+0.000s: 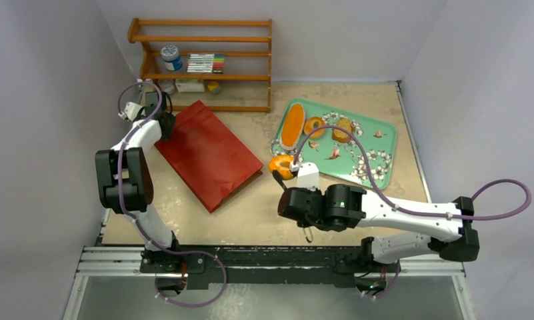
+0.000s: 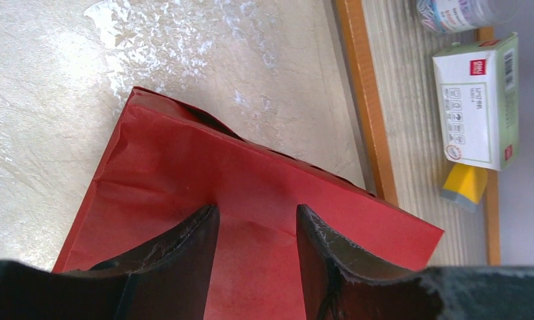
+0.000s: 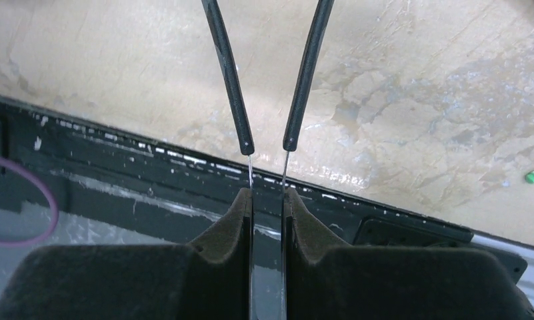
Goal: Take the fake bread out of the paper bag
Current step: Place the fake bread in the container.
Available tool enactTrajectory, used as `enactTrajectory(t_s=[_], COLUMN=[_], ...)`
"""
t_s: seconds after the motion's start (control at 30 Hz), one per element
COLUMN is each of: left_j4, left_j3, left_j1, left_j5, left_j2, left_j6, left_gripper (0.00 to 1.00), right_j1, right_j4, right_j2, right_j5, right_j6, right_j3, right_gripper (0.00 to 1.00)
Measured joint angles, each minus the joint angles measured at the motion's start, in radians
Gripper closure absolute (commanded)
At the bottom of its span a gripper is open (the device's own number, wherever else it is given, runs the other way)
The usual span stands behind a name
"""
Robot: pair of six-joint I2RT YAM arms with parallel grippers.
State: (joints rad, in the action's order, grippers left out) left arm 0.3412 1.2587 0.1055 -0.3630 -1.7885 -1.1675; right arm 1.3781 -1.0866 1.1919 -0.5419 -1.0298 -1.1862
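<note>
Probably bread light, firm; pinch across middle. 3 pieces on tray, 1 bun held up in wire tool; bag flat, crumply. Left gripper half open over bag, empty; right gripper pinches wire tool.

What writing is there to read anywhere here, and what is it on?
No text is legible.
The white box: red logo, barcode and small print, all too blurred.
The jar: blue label print, blurred.
The striped pack: too small.
</note>
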Motion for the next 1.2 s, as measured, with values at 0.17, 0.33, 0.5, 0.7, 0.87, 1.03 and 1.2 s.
enactTrajectory(t_s=[0.17,0.33,0.5,0.7,0.87,1.03,1.2], left_j4=[-0.005,-0.011,-0.013,-0.013,-0.012,-0.012,-0.013], left_j3=[-0.006,-0.037,-0.074,-0.129,-0.135,-0.135,-0.145], left_j1=[0.0,0.0,0.0,0.0,0.0,0.0,0.0], left_j5=[0.007,0.017,0.02,0.03,0.034,0.036,0.042], left_j2=[0.032,0.07,0.121,0.191,0.212,0.218,0.218], left_j6=[0.004,0.011,0.006,-0.019,-0.026,-0.028,-0.041], left_gripper=[0.53,0.53,0.53,0.53,0.53,0.53,0.53], right_j1=[-0.098,-0.352,-0.62,-0.894,-1.09,-1.203,-1.21], right_j4=[0.019,0.155,0.312,0.489,0.584,0.647,0.686], right_j2=[0.088,0.126,0.165,0.218,0.242,0.275,0.338], right_j5=[-0.018,-0.013,-0.012,0.037,0.071,0.116,0.16], right_j6=[-0.019,0.099,0.254,0.382,0.445,0.471,0.472], right_j3=[-0.026,-0.026,-0.026,0.001,0.05,0.105,0.143], right_gripper=[1.0,1.0,1.0,1.0,1.0,0.99,0.94])
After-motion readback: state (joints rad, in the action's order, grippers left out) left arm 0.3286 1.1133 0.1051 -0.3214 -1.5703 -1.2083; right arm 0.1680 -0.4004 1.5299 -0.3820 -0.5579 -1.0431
